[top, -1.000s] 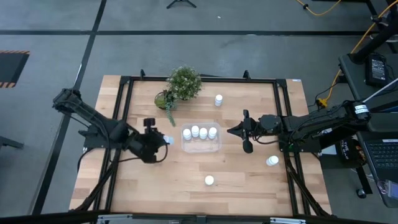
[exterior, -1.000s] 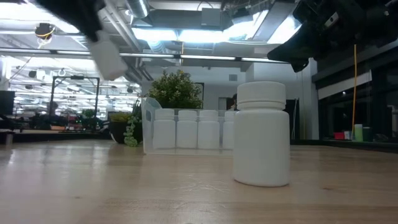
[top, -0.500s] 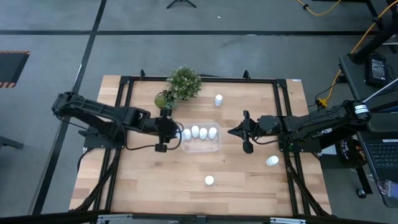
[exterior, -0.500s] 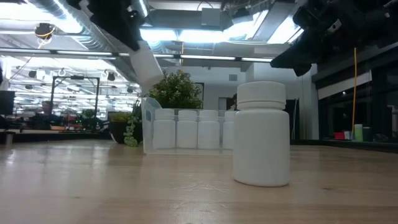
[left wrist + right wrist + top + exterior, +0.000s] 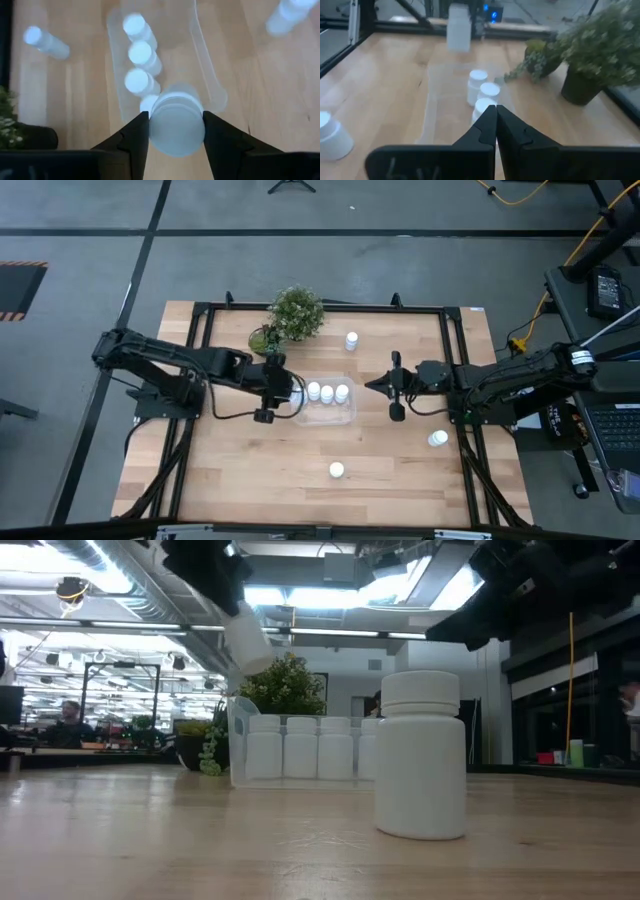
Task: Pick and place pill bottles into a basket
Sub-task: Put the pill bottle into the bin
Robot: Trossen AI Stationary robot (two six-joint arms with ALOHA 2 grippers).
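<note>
The left gripper [image 5: 283,387] hangs over the left end of the basket [image 5: 324,412], its jaws closed tight on a bottle [image 5: 177,125] gripped by its sides. In the low view the held bottle [image 5: 247,637] sits tilted, well above the basket's rim. Four bottles [image 5: 328,392] stand in a row along the far side of the basket; the near strip of its floor is open. In the left wrist view, three caps show fully and a fourth [image 5: 148,103] is partly covered by the held bottle.

The right gripper [image 5: 393,386] hovers just right of the basket with bare tabletop [image 5: 400,450] below it, its jaws pressed together and holding nothing.

Three bottles stand loose: one [image 5: 351,340] near the far edge, right of the plant [image 5: 292,315]; one [image 5: 337,470] on open wood near the front edge; one [image 5: 438,439] by the right edge, close to the black frame rail. All three are well apart from each other and from the basket. The wood in front of the basket lies wide open.

In the low view the front bottle [image 5: 421,756] hides the basket's right end, and the basket's clear walls are hard to trace.
</note>
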